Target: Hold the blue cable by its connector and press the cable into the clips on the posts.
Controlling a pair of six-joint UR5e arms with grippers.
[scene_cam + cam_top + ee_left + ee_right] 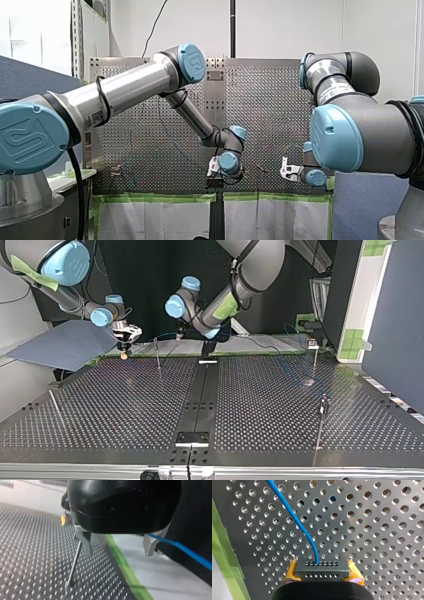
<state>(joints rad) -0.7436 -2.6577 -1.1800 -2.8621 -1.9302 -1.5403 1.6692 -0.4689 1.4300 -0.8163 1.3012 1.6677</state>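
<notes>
Thin blue cable (295, 518) curves from a dark, hole-dotted connector (322, 570).

In the right wrist view, the dark body of our right gripper (322, 573) covers the near part of the connector (322, 568), and the blue cable (294, 515) runs out past the edge. In the left wrist view, the cable goes behind our left gripper (117, 551). In the top view, the posts (315, 362) are thin, and their clips (312, 344) are too small to make out.
</notes>
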